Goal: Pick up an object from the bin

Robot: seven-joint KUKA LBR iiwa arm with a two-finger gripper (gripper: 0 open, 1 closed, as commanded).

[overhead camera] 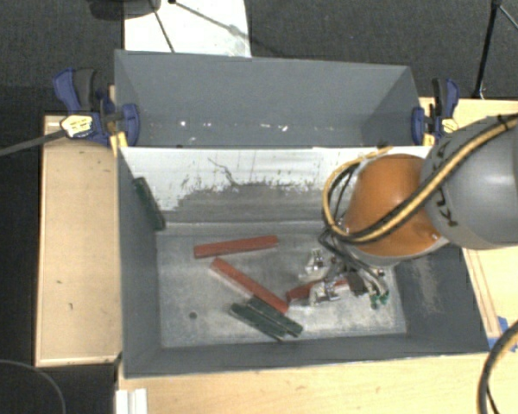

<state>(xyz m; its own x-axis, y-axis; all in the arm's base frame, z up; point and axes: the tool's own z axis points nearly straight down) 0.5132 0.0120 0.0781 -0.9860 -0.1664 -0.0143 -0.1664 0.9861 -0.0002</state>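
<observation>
My gripper (326, 285) is low over the bin floor, right of centre, under the arm's orange cover. A short red piece (297, 294) lies right against its left side, and I cannot see whether it is gripped. A red stick (249, 285) runs diagonally from the middle of the floor toward that piece. Just below it, two dark green sticks (266, 319) lie side by side near the front wall. Another red stick (236, 247) lies almost level further back.
A dark green stick (147, 203) leans on the bin's left wall, far from the gripper. The arm and its cables hang over the bin's right part and hide the floor there.
</observation>
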